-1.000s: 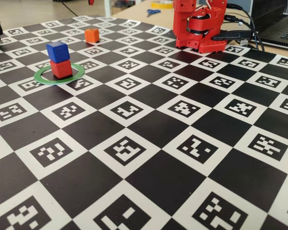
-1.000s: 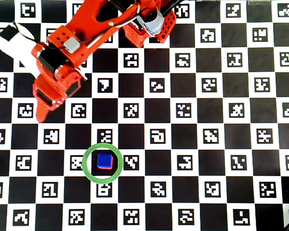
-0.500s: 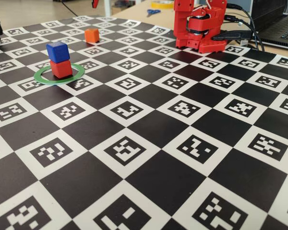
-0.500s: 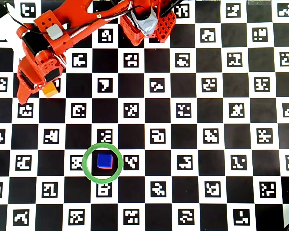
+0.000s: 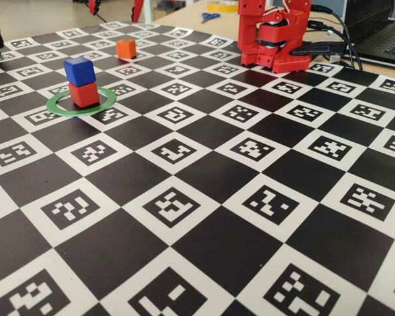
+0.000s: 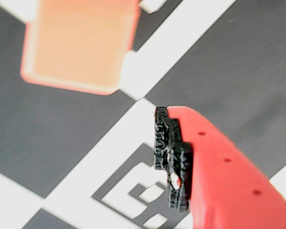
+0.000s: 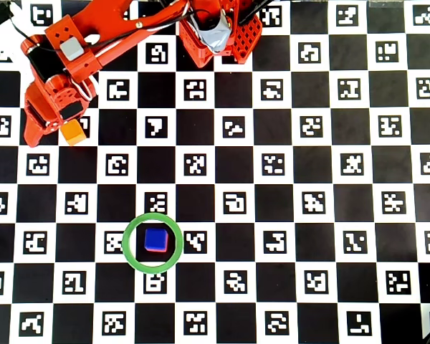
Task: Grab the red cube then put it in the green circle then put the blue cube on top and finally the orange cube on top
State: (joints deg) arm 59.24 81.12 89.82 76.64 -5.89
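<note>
The blue cube (image 5: 79, 70) sits on the red cube (image 5: 84, 94) inside the green circle (image 5: 104, 103). From above, the blue cube (image 7: 155, 239) hides nearly all of the red one within the green circle (image 7: 130, 244). The orange cube (image 5: 126, 48) stands alone on the board, farther back. My gripper (image 5: 114, 8) hangs open above it, its two red tips apart at the top edge. In the overhead view the gripper (image 7: 56, 130) is right over the orange cube (image 7: 74, 133). The wrist view shows the orange cube (image 6: 78, 43) close up and one black-padded finger (image 6: 171, 157) to its lower right.
The red arm base (image 5: 273, 36) stands at the back of the checkered marker board (image 5: 204, 171). A laptop and cables (image 5: 382, 39) lie at the right rear, and blue scissors (image 5: 210, 16) lie behind the board.
The arm swung up and to the left in the overhead view, until the gripper hung over the orange cube. Its fingertips have dropped into the top edge of the fixed view. The cubes have not moved.
</note>
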